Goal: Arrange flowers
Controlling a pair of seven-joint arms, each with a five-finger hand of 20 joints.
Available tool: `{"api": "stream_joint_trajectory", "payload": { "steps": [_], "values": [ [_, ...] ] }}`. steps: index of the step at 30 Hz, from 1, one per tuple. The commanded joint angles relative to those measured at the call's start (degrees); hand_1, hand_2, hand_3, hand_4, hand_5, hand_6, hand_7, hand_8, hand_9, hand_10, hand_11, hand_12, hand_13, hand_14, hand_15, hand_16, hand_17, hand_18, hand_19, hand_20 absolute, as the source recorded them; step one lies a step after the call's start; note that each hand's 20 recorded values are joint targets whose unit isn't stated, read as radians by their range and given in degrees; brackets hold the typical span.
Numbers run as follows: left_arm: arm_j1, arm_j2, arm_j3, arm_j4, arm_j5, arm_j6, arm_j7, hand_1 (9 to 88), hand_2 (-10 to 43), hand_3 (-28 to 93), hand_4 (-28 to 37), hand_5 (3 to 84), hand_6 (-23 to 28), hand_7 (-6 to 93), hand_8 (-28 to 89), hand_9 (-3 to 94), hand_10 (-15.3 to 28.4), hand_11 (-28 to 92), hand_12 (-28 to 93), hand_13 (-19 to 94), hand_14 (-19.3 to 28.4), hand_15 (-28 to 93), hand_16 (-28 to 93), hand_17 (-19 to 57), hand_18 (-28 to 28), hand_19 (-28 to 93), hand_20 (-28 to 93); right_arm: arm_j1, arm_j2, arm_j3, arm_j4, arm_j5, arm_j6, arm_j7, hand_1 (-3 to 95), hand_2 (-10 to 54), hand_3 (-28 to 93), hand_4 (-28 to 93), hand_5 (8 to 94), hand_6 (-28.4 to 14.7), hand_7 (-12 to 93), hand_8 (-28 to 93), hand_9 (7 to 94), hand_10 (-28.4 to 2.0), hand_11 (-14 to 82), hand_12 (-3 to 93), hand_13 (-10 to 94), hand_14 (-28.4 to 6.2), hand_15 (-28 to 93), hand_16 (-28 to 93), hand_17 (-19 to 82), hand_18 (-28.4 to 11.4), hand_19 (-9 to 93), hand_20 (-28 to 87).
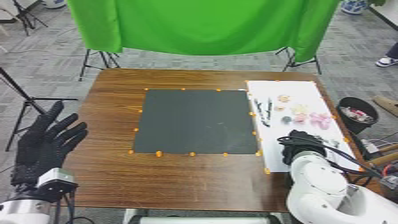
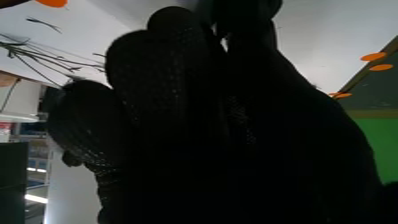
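Note:
In the head view my left hand is off the table's left edge, open with fingers straight. My right hand is over the near part of the white sheet, on the near side of the flowers. On the sheet lie a pink flower, a yellow one, a peach one and a small grey-blue one. Slim dark items lie by the sheet's left edge. In the right wrist view, thin green stems lie beside my right hand; whether it touches any flower is hidden.
A dark sheet with orange markers around it lies mid-table, left of the white sheet. A black bin with pale contents stands off the right edge. Black cables run along my right arm. A green cloth hangs beyond the table.

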Motion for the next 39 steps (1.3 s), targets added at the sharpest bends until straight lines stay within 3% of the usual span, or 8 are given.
{"api": "stream_joint_trajectory", "payload": {
  "steps": [1, 8, 10, 11, 22, 26, 29, 39],
  "values": [
    [0.7, 1.05, 0.39, 0.08, -1.25, -0.07, 1.25, 29.6, 7.3, 62, -21.1, 31.3, 6.7, 7.8, -8, 27.0, 18.3, 23, 11, 19, 26.5, 52, -11, -6.8, 28.4, 54, -3, -3.4, -0.4, -3.5, 2.4, 2.2, 0.7, -1.3, 60.7, -6.7, 70, -26, 82.4, -7.7, 16, 16, 92.1, -12.9, 25.1, 20.4, 86, -7.8, 58, 17, 65, -9.4, 93, 12],
    [0.4, -0.64, -0.13, 0.05, 0.08, -0.51, -0.40, 29.5, 7.2, 62, -21.0, 31.3, 6.7, 7.8, -8, 27.0, 18.3, 23, 11, 19, 26.5, 52, -11, -6.9, 28.4, 54, -3, -4.4, -0.6, -1.8, 2.7, 3.4, -0.2, -1.4, 58.9, -4.5, 73, -26, 81.7, -7.6, 19, 26, 90.7, -12.9, 34.3, 20.3, 85, -7.6, 65, 18, 64, -11.0, 93, 27],
    [1.0, 0.28, 0.03, -0.02, -0.87, -0.08, 1.00, 29.6, 7.3, 62, -21.0, 31.3, 6.7, 7.7, -8, 27.0, 18.3, 23, 11, 19, 26.5, 52, -11, -6.9, 28.4, 54, -3, -4.2, -0.4, -1.9, 2.7, 3.2, -0.3, -1.8, 58.6, -4.3, 73, -25, 81.4, -7.6, 20, 26, 90.1, -12.8, 35.8, 20.0, 84, -7.7, 66, 18, 64, -11.4, 93, 29],
    [0.7, -0.64, -0.14, 0.02, -0.06, -0.41, -0.33, 29.6, 7.3, 62, -21.0, 31.3, 6.6, 7.7, -8, 27.0, 18.3, 23, 11, 19, 26.5, 52, -11, -6.9, 28.4, 54, -3, -4.8, -0.5, -1.4, 2.4, 3.1, -0.4, -1.8, 58.5, -4.2, 73, -26, 81.3, -7.7, 20, 26, 89.9, -12.8, 36.1, 19.9, 84, -7.7, 67, 18, 64, -11.5, 93, 30],
    [1.7, 0.01, -0.42, -0.10, -0.92, 0.08, 1.13, 29.7, 7.3, 62, -21.2, 31.3, 6.7, 7.8, -8, 27.0, 18.3, 23, 11, 19, 26.5, 52, -11, -7.0, 28.4, 54, -3, -2.7, 1.5, -3.0, 1.6, -1.6, 3.4, -3.5, 54.2, -0.5, 79, -25, 76.4, -6.0, 33, 25, 85.2, -13.1, 50.0, 21.6, 82, -8.5, 75, 21, 62, -14.2, 93, 52],
    [1.8, -0.48, -0.56, -0.21, -0.56, 0.06, 0.67, 29.6, 7.2, 62, -21.1, 31.3, 6.7, 7.8, -8, 27.1, 18.2, 23, 11, 19, 26.5, 52, -11, -7.0, 28.4, 54, -3, -2.2, 2.3, -2.4, 0.8, -2.7, 4.5, -4.0, 53.7, 0.3, 79, -25, 74.9, -5.9, 36, 24, 84.2, -13.2, 52.0, 21.8, 82, -8.7, 76, 21, 62, -14.4, 93, 53],
    [2.3, 0.85, -0.47, -0.20, -1.78, 0.45, 2.33, 29.6, 7.2, 62, -21.2, 31.3, 6.6, 7.8, -8, 27.1, 18.3, 23, 11, 19, 26.6, 52, -11, -7.0, 28.4, 54, -3, -0.9, 3.0, -2.3, 0.3, -3.7, 5.5, -4.3, 53.5, 0.5, 79, -25, 74.6, -5.9, 37, 23, 83.7, -13.3, 53.2, 21.9, 81, -8.8, 77, 21, 62, -14.4, 93, 53],
    [2.9, 0.02, -0.97, -0.54, -1.32, 0.63, 1.87, 29.6, 7.2, 63, -21.2, 31.3, 6.6, 7.8, -8, 27.1, 18.3, 23, 11, 19, 26.6, 52, -11, -7.1, 28.4, 54, -3, 1.1, 4.6, -1.1, -1.6, -4.5, 6.4, -4.7, 53.2, 0.6, 80, -24, 74.4, -6.0, 39, 22, 83.5, -13.4, 54.5, 21.7, 81, -8.8, 78, 21, 62, -14.5, 93, 54]
  ]
}}
